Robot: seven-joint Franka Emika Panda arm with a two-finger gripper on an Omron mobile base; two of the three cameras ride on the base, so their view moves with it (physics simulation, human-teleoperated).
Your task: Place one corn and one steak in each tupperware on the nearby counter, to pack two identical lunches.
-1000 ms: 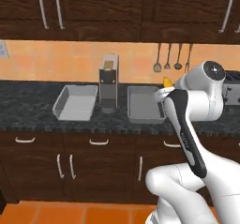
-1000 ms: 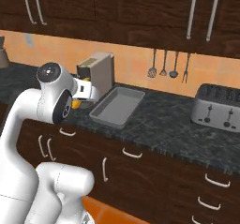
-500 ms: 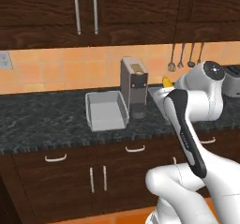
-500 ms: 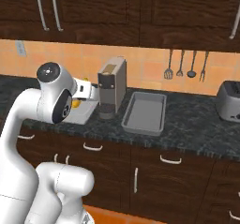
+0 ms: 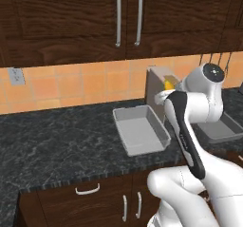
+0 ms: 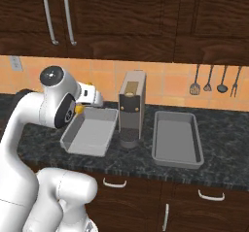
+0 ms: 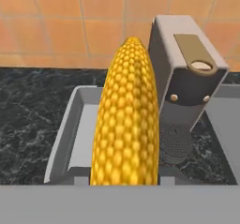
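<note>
While the white arm (image 5: 190,126) carries its load above the dark stone table (image 5: 57,145), the chief risk I judge is a miss: the cob (image 7: 125,120) stands on end, filling the middle of the hand view from the bottom edge up, and if it were let go before it is squarely over a container it could strike the flared rim, bounce or roll out onto the stone, or knock against the coffee machine (image 6: 132,105) that stands between the two trays. The hand (image 6: 90,97), at the left centre of the right base view, pinches that cob; its fingertips are hidden behind it, so how firm the hold is I cannot tell, and a loose hold could let it slip. Counting from large to small: one table, one coffee machine, two grey containers, the left one (image 6: 90,131) below the hand and the other (image 6: 177,139) right of the machine, both empty, four hanging utensils (image 6: 214,79) at the upper right, and one cob.
</note>
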